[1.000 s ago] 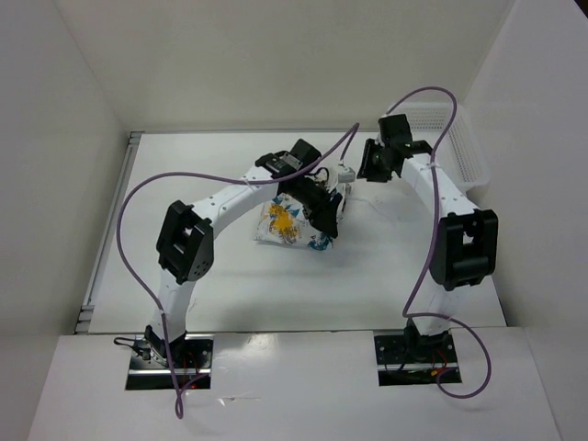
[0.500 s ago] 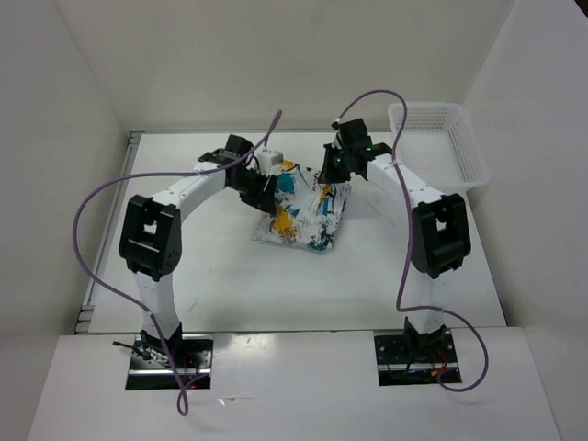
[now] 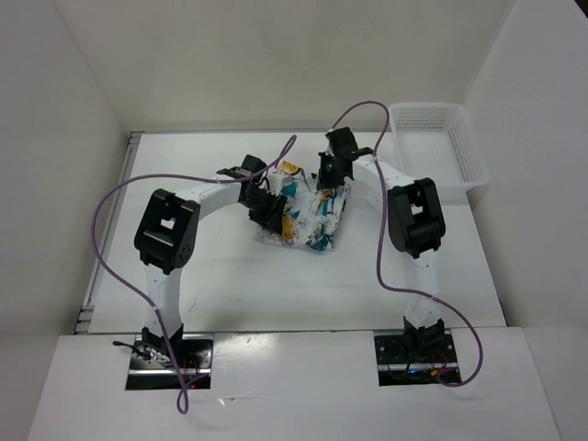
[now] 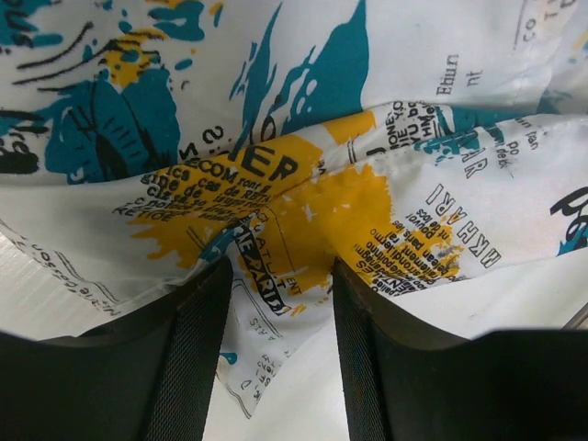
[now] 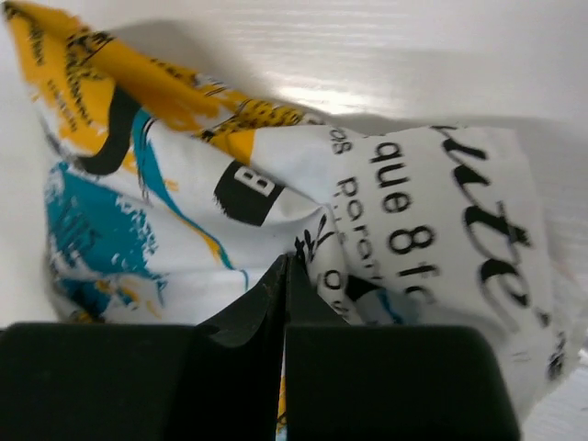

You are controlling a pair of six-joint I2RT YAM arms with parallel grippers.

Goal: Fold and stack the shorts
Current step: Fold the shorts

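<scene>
Shorts (image 3: 308, 216), soft white fabric printed in yellow, teal and black, are lying crumpled mid-way across the white table (image 3: 202, 276); the right gripper (image 5: 285, 266) is clamped tight on their far edge. We see the left gripper (image 4: 280, 276) half open, a fold sitting loosely between its fingers.

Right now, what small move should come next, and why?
Probably close the left pincer: it stands open around a fold of the shorts, while the right pincer looks shut on them, so both could then lift together.
</scene>
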